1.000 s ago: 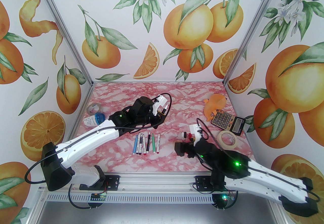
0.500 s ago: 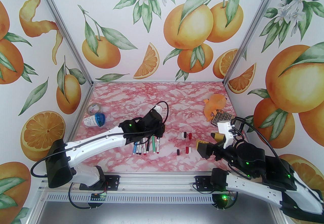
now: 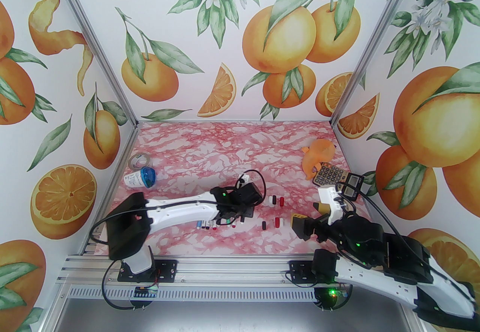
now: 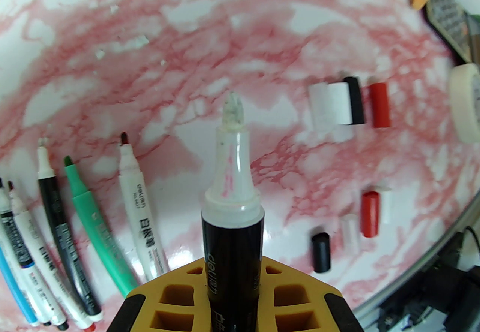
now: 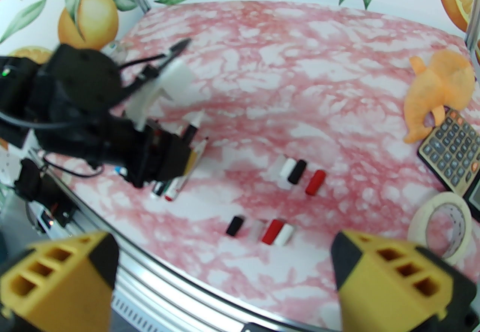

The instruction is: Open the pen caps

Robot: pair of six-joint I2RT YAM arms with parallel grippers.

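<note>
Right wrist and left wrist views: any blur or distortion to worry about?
Right wrist: the left arm is motion-blurred, the right claw soft, the pen caps fairly sharp. Left wrist: fisheye bends the table edge; the held pen is crisp, the white caps look ghosted.

Eight pen caps (image 4: 330, 103) lie loose on the surface right of the pens in two short rows: the far row (image 3: 275, 199) has two white caps, a black and a red one side by side, and the near row (image 3: 277, 222) a black, a white, a red and another white. A black-barrelled pen (image 4: 230, 210) with a clear nose and a worn, bare tip is clamped in the left tool (image 4: 232, 285). The other pens (image 4: 97, 229), white, green, black and blue, lie uncapped side by side to the left, tips toward the far side.
</note>
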